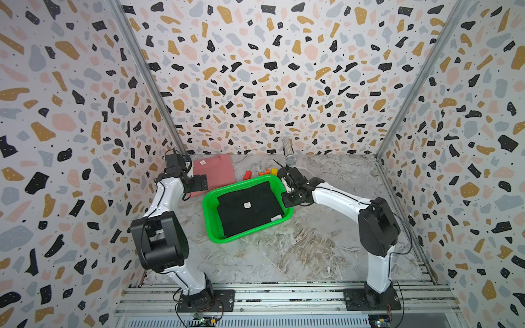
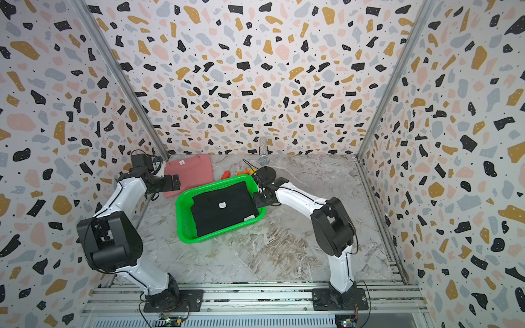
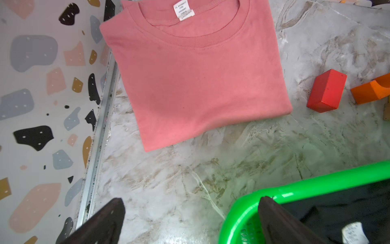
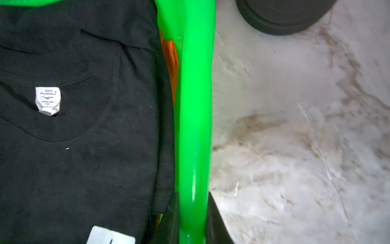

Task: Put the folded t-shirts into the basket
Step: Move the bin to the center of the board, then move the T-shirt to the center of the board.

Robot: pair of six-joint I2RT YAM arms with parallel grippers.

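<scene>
- Right claw (image 4: 193,221) is closed on the basket (image 4: 194,105): one finger is inside the rim and one outside, at the side nearest the right arm. In both top views it (image 1: 287,198) (image 2: 257,198) meets that same side.
- Left claw (image 3: 190,228) is spread wide and holds nothing. It hangs over the table (image 1: 312,250) between the pink shirt (image 3: 200,84) and a basket corner (image 3: 316,186).
- Basket (image 1: 211,221) sits mid-table, turned at an angle to the table's edges.
- Black shirt (image 1: 255,218) (image 4: 84,169) lies flat in the basket, its edge against the gripped side. A band of green floor shows along the opposite side.
- Orange shirt (image 4: 171,59) shows only as a sliver between the black shirt and the rim.
- Pink shirt (image 1: 217,170) lies on the table in the back left corner, one corner just beside the wall (image 3: 31,84). A strip of marble separates it from the basket.
- Red block (image 3: 327,90) and orange block (image 3: 371,90) lie near the pink shirt's other side.
- A wide stretch of marble runs from the basket to the front rail, and another to the right wall.
- White tag (image 3: 183,10) in the pink collar carries print too blurred to read.
- White label (image 4: 48,100) in the black collar: the top line seems to read "Q2000"; the rest is not legible.
- White sticker (image 4: 111,235) on the black shirt is cut off by the frame.
</scene>
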